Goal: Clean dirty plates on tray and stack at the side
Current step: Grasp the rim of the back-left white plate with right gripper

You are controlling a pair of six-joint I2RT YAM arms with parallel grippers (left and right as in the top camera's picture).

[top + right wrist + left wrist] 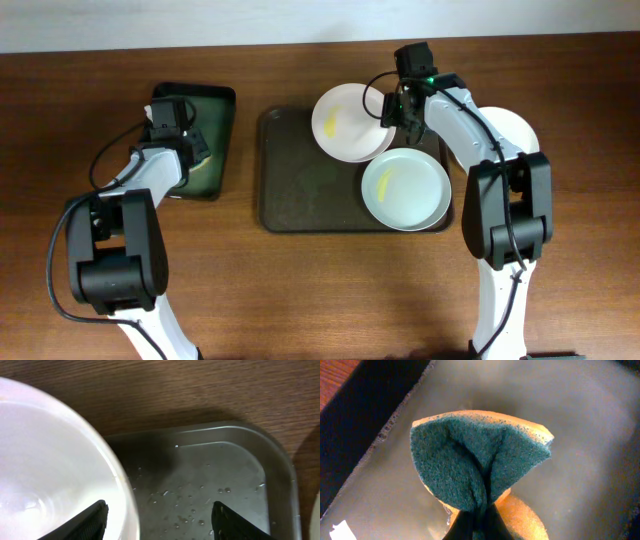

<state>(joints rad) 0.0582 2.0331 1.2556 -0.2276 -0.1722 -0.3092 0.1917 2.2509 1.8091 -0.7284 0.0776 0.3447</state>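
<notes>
Jaws at left pinch a sponge [481,462]; right jaws gape astride a plate [47,460] rim.

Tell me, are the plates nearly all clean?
Not yet. The side plate sits beside the tray, maybe done. The left tool pinches a sponge over the basin. The right tool is open around the far plate's rim. It and the near plate show yellow smears.
</notes>
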